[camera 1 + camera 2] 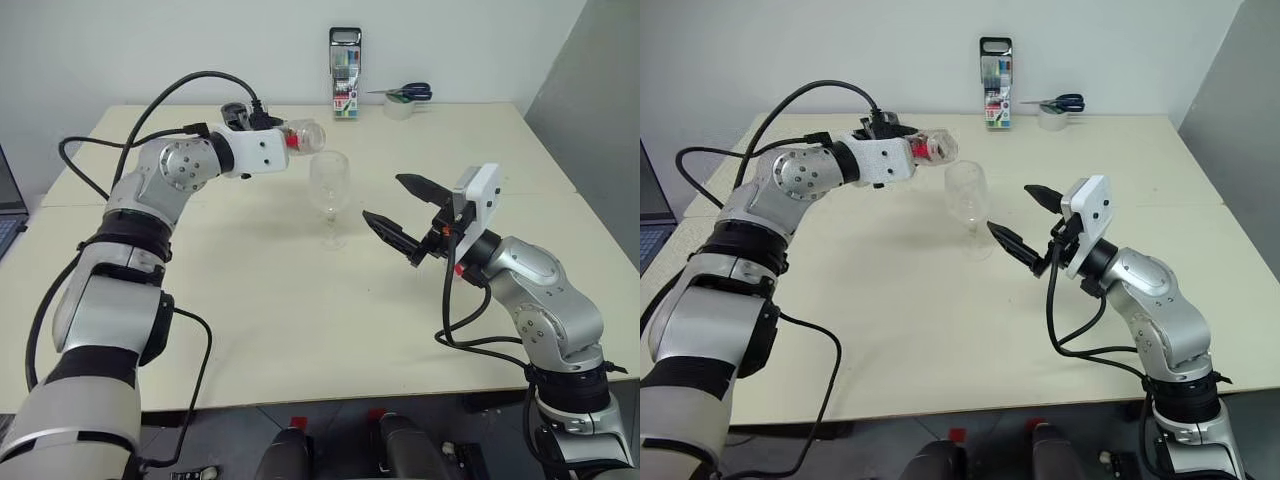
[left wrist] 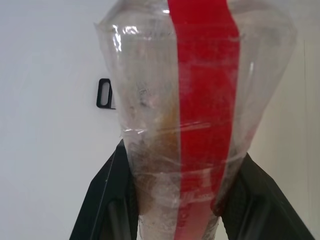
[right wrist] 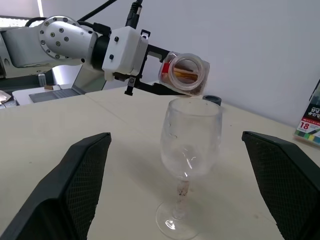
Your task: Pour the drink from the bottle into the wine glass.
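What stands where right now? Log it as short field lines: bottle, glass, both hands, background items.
bottle: uncapped, tipped about level, open mouth near the glass rim, a little amber drink inside
wine glass: upright on the table, bowl looks empty
left hand: shut on the bottle, fingers on either side of its body
right hand: open, holding nothing, beside the glass without touching it
background: marker box upright, scissors and tape roll at the table's far edge
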{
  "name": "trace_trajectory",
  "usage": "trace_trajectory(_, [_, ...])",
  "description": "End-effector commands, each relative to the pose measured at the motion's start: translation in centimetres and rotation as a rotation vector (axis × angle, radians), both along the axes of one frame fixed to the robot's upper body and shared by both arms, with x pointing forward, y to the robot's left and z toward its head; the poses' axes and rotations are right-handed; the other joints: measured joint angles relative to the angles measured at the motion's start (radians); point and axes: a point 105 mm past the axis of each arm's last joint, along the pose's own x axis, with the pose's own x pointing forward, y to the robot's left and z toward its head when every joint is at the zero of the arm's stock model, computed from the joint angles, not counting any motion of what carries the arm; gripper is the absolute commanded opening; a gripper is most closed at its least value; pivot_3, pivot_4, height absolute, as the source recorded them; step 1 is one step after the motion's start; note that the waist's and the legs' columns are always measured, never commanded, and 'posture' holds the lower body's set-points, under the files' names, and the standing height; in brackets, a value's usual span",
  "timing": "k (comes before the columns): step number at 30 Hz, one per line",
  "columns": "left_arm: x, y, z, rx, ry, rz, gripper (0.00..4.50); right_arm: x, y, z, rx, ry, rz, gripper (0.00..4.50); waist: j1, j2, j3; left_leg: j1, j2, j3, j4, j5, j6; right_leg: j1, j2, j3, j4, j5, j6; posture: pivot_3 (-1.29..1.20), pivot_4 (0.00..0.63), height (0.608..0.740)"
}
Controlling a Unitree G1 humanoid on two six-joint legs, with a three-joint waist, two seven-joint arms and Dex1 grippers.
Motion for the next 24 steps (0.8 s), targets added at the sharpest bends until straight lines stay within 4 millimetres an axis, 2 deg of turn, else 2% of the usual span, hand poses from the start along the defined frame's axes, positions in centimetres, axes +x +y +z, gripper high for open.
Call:
trace_trajectory(1, [-0.3,-0.2,2.9,0.048,-0.114,-0.011,1.67,-0.5,-0.1,1.6,0.013,-0.072,0.004,4.5,0.0,0.0,0.0,0.0,0.0,0.0,0.0,0.0,0.0,0.0,0.0,0.0,0.0,0.0,0.0,0.0,0.15,0.74])
trace_trajectory(24, [0.2,0.0,4.3,0.222,-0.207,0.019,1.67,-0.3,-0.1,1.6,0.008,-0.079,0.001,4.5,0.0,0.0,0.0,0.0,0.0,0.0,0.0,0.0,0.0,0.0,0.0,0.0,0.0,0.0,0.0,0.0,0.15,0.74])
